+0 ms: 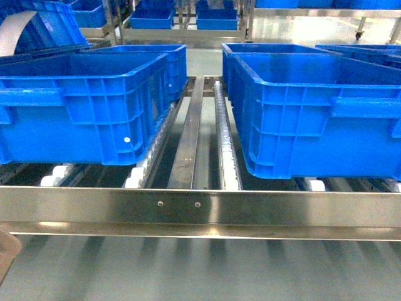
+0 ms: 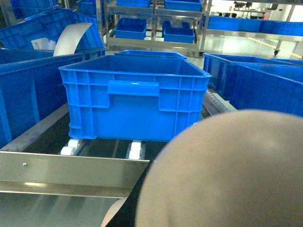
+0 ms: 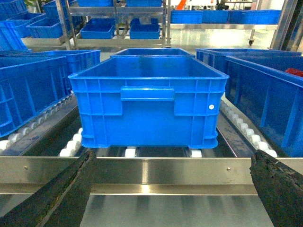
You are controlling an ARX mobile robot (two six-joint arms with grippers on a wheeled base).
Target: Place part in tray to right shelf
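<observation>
- The head view looked down on a silver stainless-steel shelf [image 1: 263,210]. Its broad, brushed front rail crossed the whole frame, smooth and reflective, with two small screws near its middle.
- Behind the rail, rows of small white rollers [image 1: 227,141] ran away from the camera between flat metal strips.
- Two large blue crates stood on the rollers: a left crate [image 1: 81,106] and a right crate [image 1: 319,113]. Both were of glossy moulded plastic, rectangular, with ribbed walls and thick rims, and a bare lane of rollers lay between them.
- A beige, matte edge [image 1: 7,254] showed at the lower left corner of the head view, too cropped to identify.
- In the left wrist view, a large rounded beige surface [image 2: 222,175] filled the lower right, blurred and very close to the lens. It seemed to be the part, though its outline could not be made out. The left gripper itself was mostly out of sight.
- In the right wrist view, the right gripper [image 3: 170,189] stood wide open. Its two dark, rough-textured fingers [image 3: 61,194] were spread apart at the lower corners, holding nothing, in front of the rail.
- Beyond it, a ribbed blue crate [image 3: 147,104] sat squarely on the rollers.
- The part did not show whole in any view.
</observation>
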